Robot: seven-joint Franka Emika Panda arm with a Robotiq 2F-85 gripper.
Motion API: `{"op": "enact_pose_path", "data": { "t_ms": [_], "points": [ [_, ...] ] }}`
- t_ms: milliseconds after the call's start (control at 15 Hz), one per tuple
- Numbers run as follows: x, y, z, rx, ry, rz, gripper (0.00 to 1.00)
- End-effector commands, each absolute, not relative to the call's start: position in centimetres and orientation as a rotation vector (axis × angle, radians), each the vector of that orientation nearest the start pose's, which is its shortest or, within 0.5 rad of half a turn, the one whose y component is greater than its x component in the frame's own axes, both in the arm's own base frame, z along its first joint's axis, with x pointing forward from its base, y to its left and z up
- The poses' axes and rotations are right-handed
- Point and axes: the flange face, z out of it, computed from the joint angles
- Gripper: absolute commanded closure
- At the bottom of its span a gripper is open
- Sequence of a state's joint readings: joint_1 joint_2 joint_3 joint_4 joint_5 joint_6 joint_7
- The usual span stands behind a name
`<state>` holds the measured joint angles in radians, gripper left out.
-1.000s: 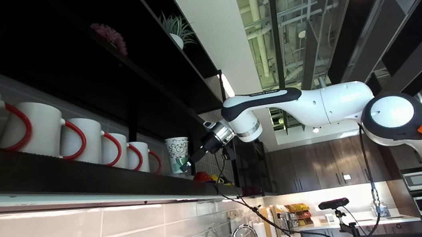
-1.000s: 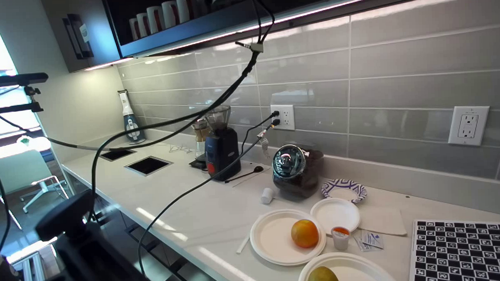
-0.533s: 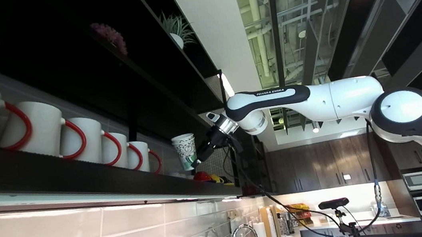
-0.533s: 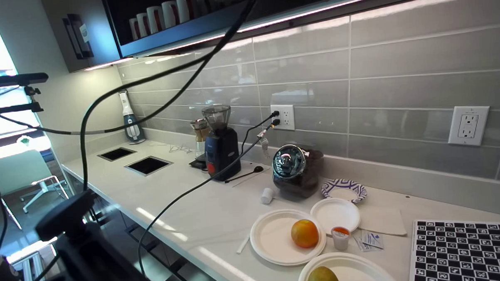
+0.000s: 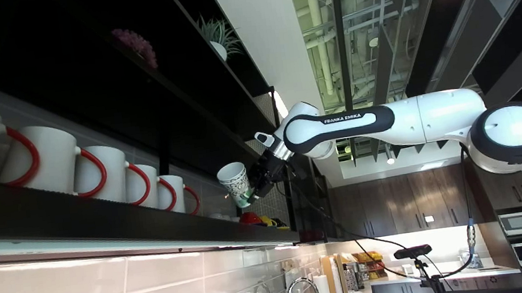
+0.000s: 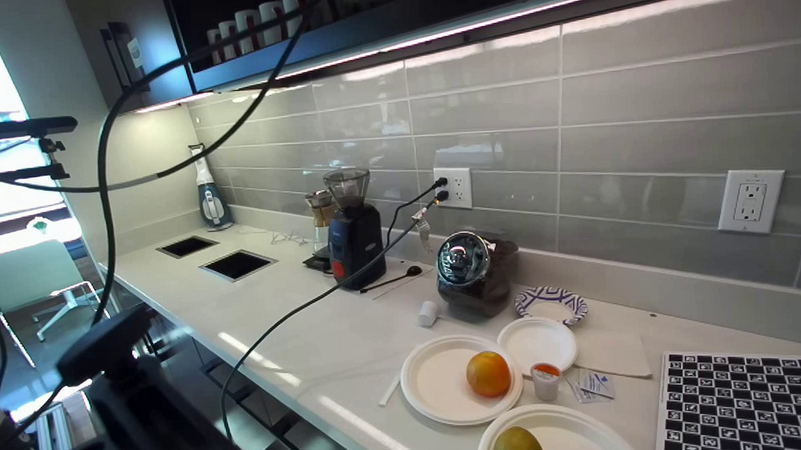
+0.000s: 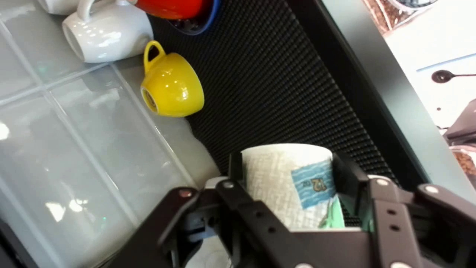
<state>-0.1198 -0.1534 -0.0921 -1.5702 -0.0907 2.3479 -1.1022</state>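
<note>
My gripper (image 7: pixel 290 167) is shut on a patterned paper cup (image 7: pixel 273 190), one finger on each side of it. In the wrist view I see the cup's pale woven print, a blue patch marked 12 and a green patch. In an exterior view the cup (image 5: pixel 235 183) is tilted, its open mouth leaning away from the gripper (image 5: pixel 252 196). It is held above the front part of the black shelf (image 5: pixel 151 229). The wrist view shows a yellow cup (image 7: pixel 173 87) standing upside down on the shelf's ribbed black mat (image 7: pixel 267 93), apart from the gripper.
White mugs with red handles (image 5: pixel 100 173) line the shelf. A white cup (image 7: pixel 108 35) and a red cup (image 7: pixel 171 7) lie beyond the yellow one. Another shelf hangs above. Below are a counter with plates (image 6: pixel 440 410), a grinder (image 6: pixel 356 240) and a jar (image 6: pixel 475 275). Cables (image 6: pixel 106 188) hang from the arm.
The cup has gone from upright to tilted and higher up, held in the gripper all along. The gripper and arm have moved right in an exterior view, and the hanging cables have swung left in an exterior view.
</note>
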Motion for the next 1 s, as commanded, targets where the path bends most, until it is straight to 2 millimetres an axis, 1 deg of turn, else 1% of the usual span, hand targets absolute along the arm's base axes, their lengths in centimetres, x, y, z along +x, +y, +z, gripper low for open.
{"op": "enact_pose_path", "data": {
  "t_ms": [0, 67, 133, 200, 600, 667, 933],
  "points": [
    [51.80, -11.52, 81.23, 1.940, 1.133, 0.796, 0.64],
    [51.90, -11.41, 81.52, 1.902, 1.137, 0.789, 0.64],
    [52.43, -11.73, 81.36, 1.996, 1.102, 0.821, 0.64],
    [52.45, -11.68, 81.41, 1.990, 1.103, 0.821, 0.39],
    [52.62, -11.84, 81.17, 1.997, 1.101, 0.817, 0.39],
    [52.62, -11.84, 81.17, 1.997, 1.101, 0.817, 0.64],
    [51.78, -11.37, 81.54, 1.814, 1.157, 0.669, 0.64]
  ]
}}
